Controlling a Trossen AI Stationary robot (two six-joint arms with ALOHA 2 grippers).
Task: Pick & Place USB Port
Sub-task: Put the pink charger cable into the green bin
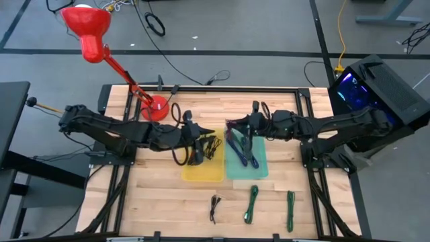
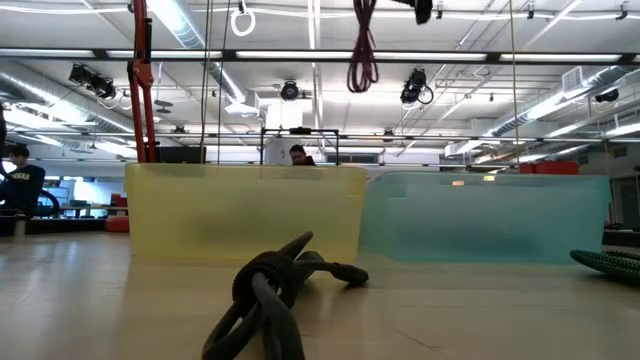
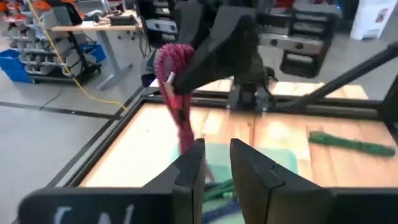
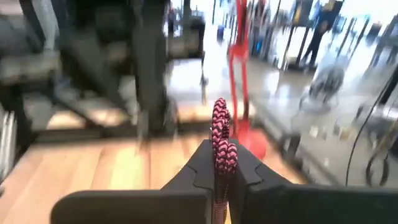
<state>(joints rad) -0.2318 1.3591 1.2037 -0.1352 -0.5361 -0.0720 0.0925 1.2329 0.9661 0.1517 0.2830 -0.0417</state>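
Note:
A dark red braided USB cable (image 3: 180,112) hangs in the air over the seam between the yellow tray (image 1: 201,171) and the teal tray (image 1: 259,168). My right gripper (image 4: 221,165) reaches in level from the table's right and is shut on it. My left gripper (image 3: 216,165) comes level from the left, close in front of the cable. It is open, with nothing between its fingers. In the low view the cable (image 2: 362,55) dangles high above both trays. My right gripper pinches the bundled cable near its upper end (image 4: 221,155) between its two fingers. It comes level from the table's right, and a short looped stub (image 4: 219,115) sticks out past the fingertips. The rest hangs slack below, clear of the trays. My left gripper may touch the cable beside one fingertip (image 3: 193,155), but I cannot tell.
The yellow tray holds a black cable (image 1: 211,146); the teal tray holds blue and green cables (image 1: 243,153). A black cable (image 1: 215,207) and two green ones (image 1: 252,203) (image 1: 290,210) lie near the front edge. A red desk lamp (image 1: 156,107) stands at the far left.

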